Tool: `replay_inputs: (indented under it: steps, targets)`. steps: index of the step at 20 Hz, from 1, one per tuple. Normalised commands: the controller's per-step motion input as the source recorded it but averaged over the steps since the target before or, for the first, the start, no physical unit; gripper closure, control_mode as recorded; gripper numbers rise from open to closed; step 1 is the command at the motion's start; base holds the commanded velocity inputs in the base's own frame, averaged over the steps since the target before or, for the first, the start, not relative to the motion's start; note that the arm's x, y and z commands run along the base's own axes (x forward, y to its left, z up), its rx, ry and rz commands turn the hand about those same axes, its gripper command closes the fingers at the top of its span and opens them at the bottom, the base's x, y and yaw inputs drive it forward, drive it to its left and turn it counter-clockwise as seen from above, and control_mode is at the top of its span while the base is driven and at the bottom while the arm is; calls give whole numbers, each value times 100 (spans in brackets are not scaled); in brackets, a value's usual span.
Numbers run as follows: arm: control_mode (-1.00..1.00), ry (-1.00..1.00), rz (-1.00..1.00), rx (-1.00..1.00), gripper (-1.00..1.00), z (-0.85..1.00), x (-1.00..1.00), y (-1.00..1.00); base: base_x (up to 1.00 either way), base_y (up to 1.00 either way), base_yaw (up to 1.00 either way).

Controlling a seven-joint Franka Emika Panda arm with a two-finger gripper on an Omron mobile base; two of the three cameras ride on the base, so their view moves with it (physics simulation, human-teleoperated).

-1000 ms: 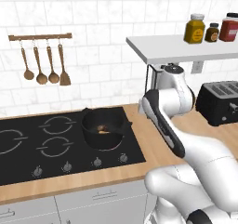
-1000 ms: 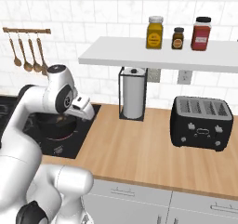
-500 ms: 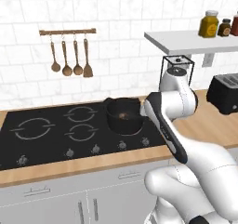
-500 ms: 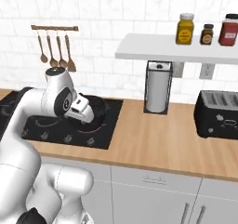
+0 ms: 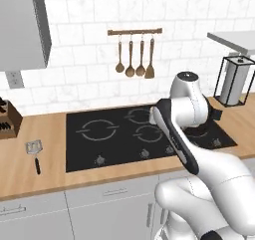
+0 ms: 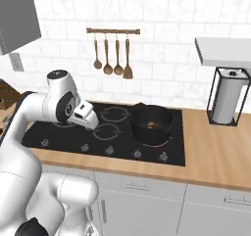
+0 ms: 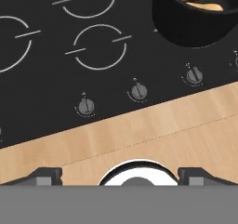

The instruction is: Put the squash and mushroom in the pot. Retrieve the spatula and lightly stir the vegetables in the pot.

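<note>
While the jaws stand spread wide and empty, hovering over cooktop knobs (image 7: pixel 139 92), pot (image 7: pixel 193 18) beside.

The arm hides most of the pot (image 5: pixel 203 132); the hand view's top edge crops it.

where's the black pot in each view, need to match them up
Left base view: the pot sits right of centre, mostly hidden behind the white arm, with just a dark sliver showing.
Right base view: pot sits at centre, on the cooktop's right side.
Hand view: pot sits at top right, with food inside.
Shared landmark: the black cooktop with its burner rings and knobs.
</note>
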Motion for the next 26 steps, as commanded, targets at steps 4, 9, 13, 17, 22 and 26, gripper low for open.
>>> replay_inputs:
  steps: [4,9,13,17,22,26]
  targets:
    - [100,0,0,0,-100,0,0,0,33,100,0]
    - [100,0,0,0,-100,0,0,0,74,64,2]
    - [-100,4,11,0,-100,0,27,8,44,7,7]
    - [-100,0,59,-9,-100,-8,3,29,0,0,0]
    - [-100,0,87,-23,-100,-2,-8,36,0,0,0]
    - [-100,0,90,-31,-100,-1,-18,30,0,0,0]
